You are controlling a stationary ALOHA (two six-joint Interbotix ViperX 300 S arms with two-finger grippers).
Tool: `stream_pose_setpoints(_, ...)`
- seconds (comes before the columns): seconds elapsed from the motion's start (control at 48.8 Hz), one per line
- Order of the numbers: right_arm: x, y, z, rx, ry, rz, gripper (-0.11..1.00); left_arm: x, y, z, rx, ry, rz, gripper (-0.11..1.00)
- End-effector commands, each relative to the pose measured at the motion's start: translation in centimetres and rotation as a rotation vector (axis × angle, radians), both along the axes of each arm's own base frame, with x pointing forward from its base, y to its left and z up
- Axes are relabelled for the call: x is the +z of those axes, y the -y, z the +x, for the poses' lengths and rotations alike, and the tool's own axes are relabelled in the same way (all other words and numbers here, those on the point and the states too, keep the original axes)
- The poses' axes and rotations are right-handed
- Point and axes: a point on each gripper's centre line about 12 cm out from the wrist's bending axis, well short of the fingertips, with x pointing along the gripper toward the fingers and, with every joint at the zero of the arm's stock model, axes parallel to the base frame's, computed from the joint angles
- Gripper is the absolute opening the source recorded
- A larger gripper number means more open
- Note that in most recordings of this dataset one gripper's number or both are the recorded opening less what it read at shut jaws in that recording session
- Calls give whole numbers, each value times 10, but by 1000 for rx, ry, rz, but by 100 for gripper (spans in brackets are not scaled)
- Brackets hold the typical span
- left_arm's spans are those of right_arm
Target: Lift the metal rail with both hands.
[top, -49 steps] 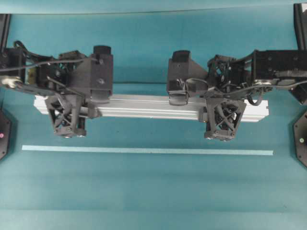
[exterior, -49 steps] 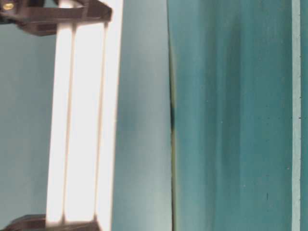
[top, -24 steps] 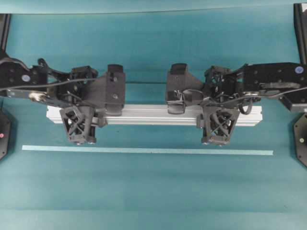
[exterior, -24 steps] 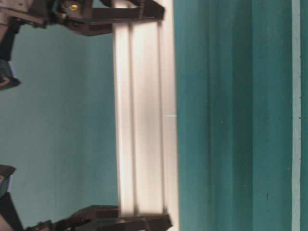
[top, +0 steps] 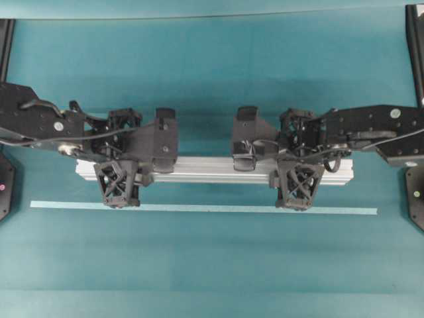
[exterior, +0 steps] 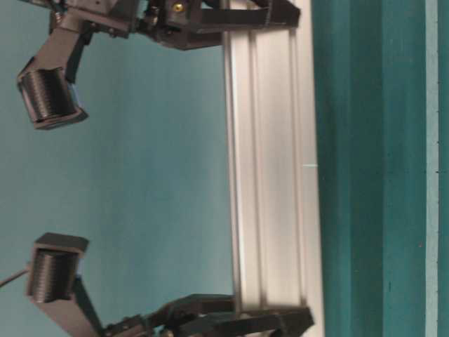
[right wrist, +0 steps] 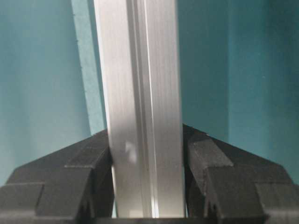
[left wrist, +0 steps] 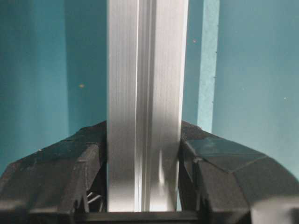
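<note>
- Now my left gripper point(top: 118, 180) pinches the metal rail point(top: 212, 169) near its left end, fingers point(left wrist: 74, 172) pressed on both sides.
- My right gripper point(top: 298, 177) clamps it near the right end.
- The rail hangs level above the bench's middle, just behind the pale tape strip point(top: 199, 208).

Both arms reach inward from opposite sides, roughly level, wrists bent down. Left pincer point(top: 118, 192) clamped, fingers point(left wrist: 88, 177) pressed on both flanks of metal rail point(top: 212, 169). Right pincer point(top: 298, 192) likewise clamped on rail, fingers point(right wrist: 205, 172) hard against its sides.
</note>
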Motion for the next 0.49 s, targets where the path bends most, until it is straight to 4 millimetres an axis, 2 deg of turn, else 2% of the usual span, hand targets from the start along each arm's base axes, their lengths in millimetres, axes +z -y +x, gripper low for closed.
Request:
stream_pose_setpoints(0.0,-5,-5,2,5,14,9,39,-4,-1,0,1,15,1,36)
stream_pose_setpoints(0.287,-30,-15,4,11,25,24,39,-21,3,3,-8,23,-1,36)
stream_pose_setpoints(0.472,-39,-18,5,18,19,26,39,-31,7,-1,16,12,-17,36)
